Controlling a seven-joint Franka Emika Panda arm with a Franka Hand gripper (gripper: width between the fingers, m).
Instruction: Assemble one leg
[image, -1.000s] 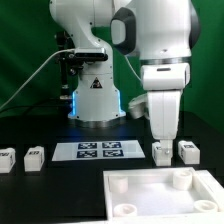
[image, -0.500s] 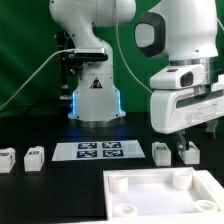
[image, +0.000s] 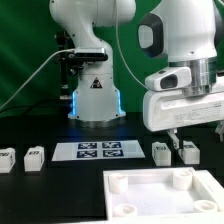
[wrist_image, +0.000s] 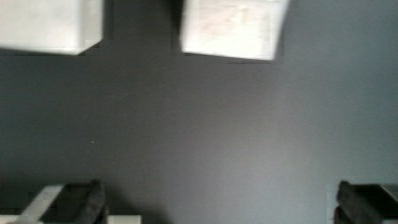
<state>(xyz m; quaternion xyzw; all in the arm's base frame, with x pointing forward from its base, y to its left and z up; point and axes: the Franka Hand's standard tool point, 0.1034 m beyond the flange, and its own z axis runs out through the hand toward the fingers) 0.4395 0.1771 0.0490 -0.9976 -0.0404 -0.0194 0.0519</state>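
Note:
Four small white legs with marker tags lie on the black table: two at the exterior view's left (image: 7, 158) (image: 34, 157) and two at the right (image: 161, 152) (image: 188, 151). My gripper (image: 185, 137) hangs just above the right pair and touches neither. In the wrist view two white leg blocks (wrist_image: 45, 25) (wrist_image: 235, 27) lie beyond my gripper (wrist_image: 219, 196). Its dark fingers (wrist_image: 71, 200) stand wide apart with only bare table between them. The gripper is open and empty.
The large white square plate (image: 160, 192) with round corner sockets lies at the front right. The marker board (image: 100, 150) lies in the middle before the robot base. A green backdrop stands behind.
The hand has turned from upright to broadside and shifted toward the exterior view's right, over the right pair of legs. Nothing was grasped.

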